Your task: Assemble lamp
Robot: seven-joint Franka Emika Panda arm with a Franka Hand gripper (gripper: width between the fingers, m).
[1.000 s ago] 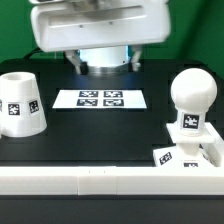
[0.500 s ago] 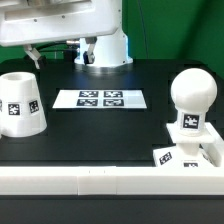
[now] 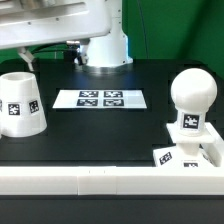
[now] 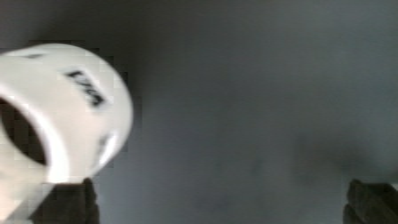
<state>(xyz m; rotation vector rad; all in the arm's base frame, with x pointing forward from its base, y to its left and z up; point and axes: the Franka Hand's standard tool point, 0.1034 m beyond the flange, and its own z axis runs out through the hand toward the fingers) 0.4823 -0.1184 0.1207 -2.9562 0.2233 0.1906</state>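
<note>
The white cup-shaped shade [image 3: 21,103] stands on the black table at the exterior view's left, and it also shows in the wrist view [image 4: 64,108]. The round bulb [image 3: 191,93] stands upright on the low square base [image 3: 186,154] at the exterior view's right. My gripper [image 3: 50,56] hangs above and behind the shade. In the wrist view the gripper [image 4: 221,204] is open and empty, with its dark fingertips [image 4: 68,204] far apart. The shade lies beside one fingertip, not between the two.
The marker board [image 3: 100,99] lies flat at the middle of the table. A long white rail [image 3: 90,182] runs along the front edge. The arm's white body [image 3: 60,20] fills the top left of the exterior view.
The arm has swung from the top middle toward the exterior view's left, over the shade. The lamp parts have not moved.
</note>
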